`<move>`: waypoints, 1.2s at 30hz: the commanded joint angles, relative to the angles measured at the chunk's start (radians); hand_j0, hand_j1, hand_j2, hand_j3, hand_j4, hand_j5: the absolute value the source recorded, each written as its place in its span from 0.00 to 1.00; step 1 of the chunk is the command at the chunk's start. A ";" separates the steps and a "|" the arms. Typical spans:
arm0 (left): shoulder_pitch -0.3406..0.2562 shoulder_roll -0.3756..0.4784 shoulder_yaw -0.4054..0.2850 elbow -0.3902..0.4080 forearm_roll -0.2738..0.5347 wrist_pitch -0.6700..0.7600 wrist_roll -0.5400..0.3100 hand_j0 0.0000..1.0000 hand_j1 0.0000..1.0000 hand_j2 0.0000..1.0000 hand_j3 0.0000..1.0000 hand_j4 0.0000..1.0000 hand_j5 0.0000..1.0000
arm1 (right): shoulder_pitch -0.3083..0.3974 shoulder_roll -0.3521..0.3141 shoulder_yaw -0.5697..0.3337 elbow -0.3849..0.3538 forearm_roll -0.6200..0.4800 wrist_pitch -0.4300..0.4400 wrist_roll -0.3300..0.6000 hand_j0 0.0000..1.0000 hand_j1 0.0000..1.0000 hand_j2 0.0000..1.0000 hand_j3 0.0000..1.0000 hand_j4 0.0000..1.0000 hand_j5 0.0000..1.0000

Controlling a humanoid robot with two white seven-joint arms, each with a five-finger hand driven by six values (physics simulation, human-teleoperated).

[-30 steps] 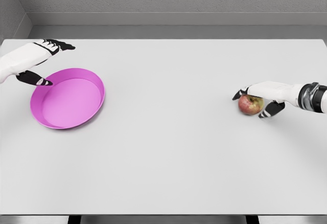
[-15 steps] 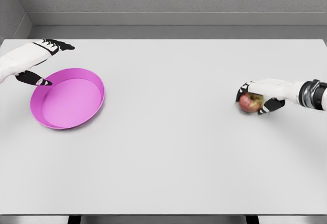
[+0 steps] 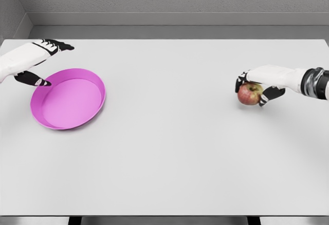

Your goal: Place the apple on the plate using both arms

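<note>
A red-green apple (image 3: 249, 95) is at the right side of the white table, held in my right hand (image 3: 255, 87), whose fingers curl over its top and far side. It looks lifted slightly off the surface. A magenta plate (image 3: 68, 99) lies flat at the left of the table. My left hand (image 3: 43, 63) hovers at the plate's upper-left rim, fingers spread, thumb tip near the rim, holding nothing.
The white table (image 3: 169, 148) spans the view, with its front edge at the bottom and a grey wall behind. A wide bare stretch of tabletop separates the plate from the apple.
My right hand has closed around the apple and raised it a little, shifting up and slightly left. The left hand has barely moved.
</note>
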 commanded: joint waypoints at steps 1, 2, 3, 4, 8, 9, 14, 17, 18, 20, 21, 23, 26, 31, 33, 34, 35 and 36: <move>0.002 0.001 0.001 0.000 0.007 0.001 0.000 1.00 1.00 1.00 1.00 1.00 1.00 | 0.002 0.002 -0.002 -0.026 -0.003 0.001 0.000 0.49 0.49 0.49 0.49 0.49 0.49; 0.000 0.003 0.001 0.000 0.007 0.001 0.001 1.00 1.00 1.00 1.00 1.00 1.00 | 0.000 0.013 -0.002 -0.036 -0.003 0.001 0.000 0.49 0.49 0.49 0.49 0.49 0.49; 0.000 0.003 0.001 0.000 0.007 0.001 0.000 1.00 1.00 1.00 1.00 1.00 1.00 | 0.000 0.017 -0.002 -0.044 -0.003 0.001 0.000 0.49 0.49 0.49 0.49 0.49 0.49; 0.000 0.003 0.001 0.000 0.007 0.001 0.000 1.00 1.00 1.00 1.00 1.00 1.00 | 0.000 0.017 -0.002 -0.049 -0.003 0.001 0.000 0.49 0.49 0.49 0.49 0.49 0.49; 0.002 0.004 0.015 0.000 0.007 0.001 0.000 1.00 1.00 1.00 1.00 1.00 1.00 | -0.005 0.042 -0.002 -0.073 -0.003 0.001 -0.002 0.49 0.49 0.49 0.49 0.49 0.49; 0.002 0.004 0.015 0.000 0.007 0.001 0.001 1.00 1.00 1.00 1.00 1.00 1.00 | -0.005 0.048 -0.002 -0.079 -0.003 0.001 -0.002 0.49 0.49 0.49 0.49 0.49 0.49; 0.000 0.006 0.019 0.000 0.008 0.001 0.001 1.00 1.00 1.00 1.00 1.00 1.00 | -0.006 0.106 -0.001 -0.082 -0.003 0.001 -0.002 0.49 0.49 0.49 0.49 0.49 0.49; 0.002 0.006 0.021 0.000 0.008 0.001 0.001 1.00 1.00 1.00 1.00 1.00 1.00 | -0.006 0.140 -0.001 -0.082 -0.003 0.001 -0.002 0.49 0.49 0.49 0.49 0.49 0.49; 0.002 0.006 0.021 -0.002 0.008 0.001 0.001 1.00 1.00 1.00 1.00 1.00 1.00 | -0.006 0.160 -0.002 -0.082 -0.003 0.001 -0.002 0.49 0.49 0.49 0.49 0.49 0.49; 0.003 0.006 0.021 -0.002 0.008 0.001 0.001 1.00 1.00 1.00 1.00 1.00 1.00 | -0.006 0.195 -0.001 -0.082 -0.003 0.001 0.000 0.49 0.49 0.49 0.49 0.49 0.49; 0.003 0.006 0.021 0.000 0.008 0.001 0.001 1.00 1.00 1.00 1.00 1.00 1.00 | -0.008 0.214 -0.002 -0.082 -0.003 0.001 0.000 0.49 0.49 0.49 0.49 0.49 0.49; 0.003 0.006 0.021 0.000 0.010 0.001 0.001 1.00 1.00 1.00 1.00 1.00 1.00 | -0.015 0.240 -0.001 -0.082 -0.004 0.001 0.000 0.49 0.49 0.49 0.49 0.49 0.49; 0.005 0.006 0.022 -0.002 0.010 0.001 0.001 1.00 1.00 1.00 1.00 1.00 1.00 | -0.017 0.295 0.001 -0.082 -0.004 0.001 0.000 0.49 0.49 0.49 0.49 0.49 0.49; 0.006 0.007 0.021 -0.002 0.007 0.001 0.000 1.00 1.00 1.00 1.00 1.00 1.00 | -0.015 0.359 0.013 -0.079 -0.004 0.001 0.000 0.49 0.49 0.49 0.49 0.49 0.49; 0.006 0.007 0.021 -0.002 0.007 0.001 0.000 1.00 1.00 1.00 1.00 1.00 1.00 | -0.014 0.381 0.015 -0.079 -0.004 0.001 0.000 0.49 0.49 0.49 0.49 0.49 0.49; 0.006 0.007 0.021 -0.002 0.007 0.001 0.000 1.00 1.00 1.00 1.00 1.00 1.00 | -0.015 0.386 0.018 -0.079 -0.004 0.001 0.000 0.49 0.49 0.49 0.49 0.49 0.49; 0.006 0.007 0.021 -0.002 0.007 0.001 0.000 1.00 1.00 1.00 1.00 1.00 1.00 | -0.015 0.398 0.019 -0.078 -0.003 0.001 0.000 0.49 0.49 0.49 0.49 0.49 0.49; 0.006 0.007 0.021 -0.002 0.007 0.001 0.000 1.00 1.00 1.00 1.00 1.00 1.00 | -0.015 0.407 0.022 -0.078 -0.003 0.001 0.000 0.49 0.49 0.49 0.49 0.49 0.49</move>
